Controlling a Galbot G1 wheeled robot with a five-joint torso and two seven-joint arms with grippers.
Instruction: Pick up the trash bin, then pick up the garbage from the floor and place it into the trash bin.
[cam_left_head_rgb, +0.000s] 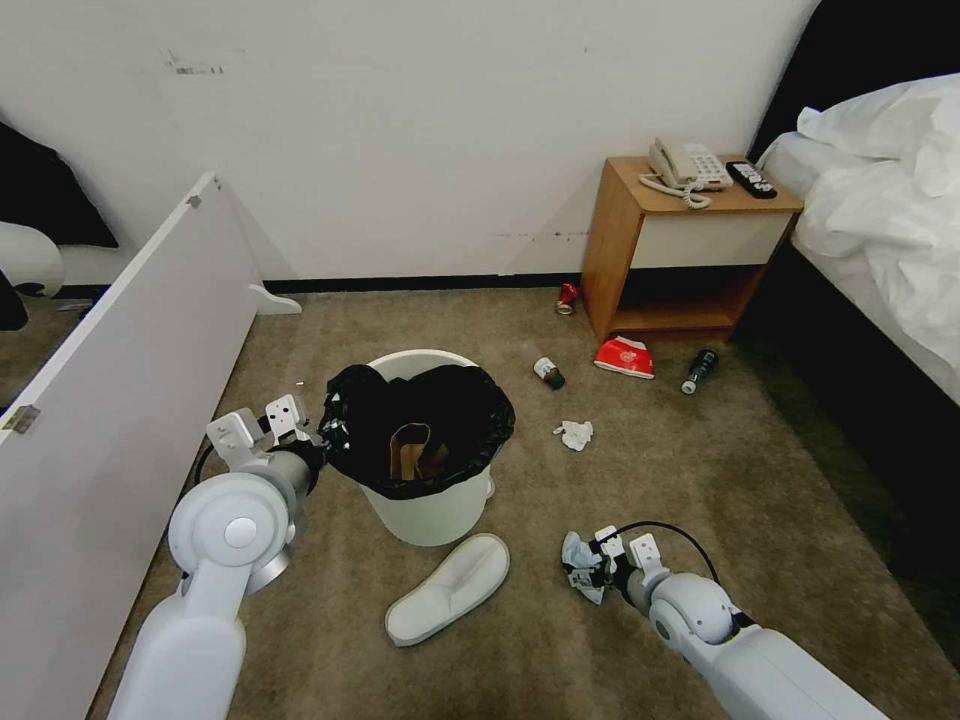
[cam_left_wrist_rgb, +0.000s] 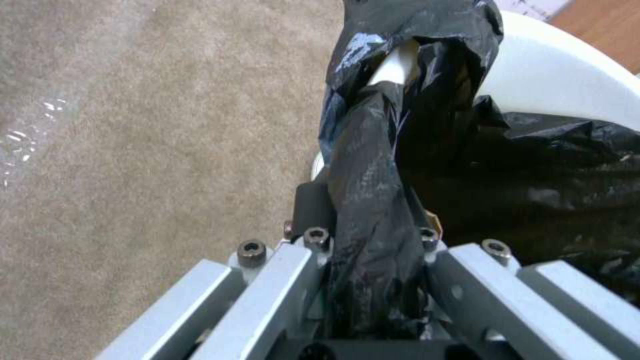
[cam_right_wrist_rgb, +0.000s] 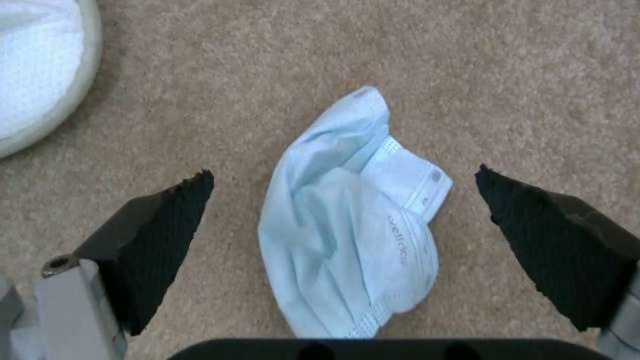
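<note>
The white trash bin (cam_left_head_rgb: 432, 515) with its black bag (cam_left_head_rgb: 445, 415) is at centre, a brown paper bag (cam_left_head_rgb: 408, 450) inside it. My left gripper (cam_left_head_rgb: 325, 435) (cam_left_wrist_rgb: 370, 215) is shut on the bin's bag-covered rim (cam_left_wrist_rgb: 373, 165). My right gripper (cam_left_head_rgb: 583, 572) (cam_right_wrist_rgb: 343, 175) is open just above the carpet, its pads (cam_right_wrist_rgb: 167, 235) on either side of a pale blue wad (cam_right_wrist_rgb: 347, 225). A white slipper (cam_left_head_rgb: 450, 588) (cam_right_wrist_rgb: 33, 75) lies in front of the bin. A tissue (cam_left_head_rgb: 575, 433), small bottle (cam_left_head_rgb: 548, 372), red packet (cam_left_head_rgb: 625, 356), dark bottle (cam_left_head_rgb: 700, 370) and red can (cam_left_head_rgb: 567, 297) lie farther off.
A wooden nightstand (cam_left_head_rgb: 690, 240) with a telephone (cam_left_head_rgb: 688, 165) and remote (cam_left_head_rgb: 750, 178) stands at the back right, beside a bed (cam_left_head_rgb: 890, 220). A white panel (cam_left_head_rgb: 110, 400) runs along the left. Open carpet lies between the bin and the nightstand.
</note>
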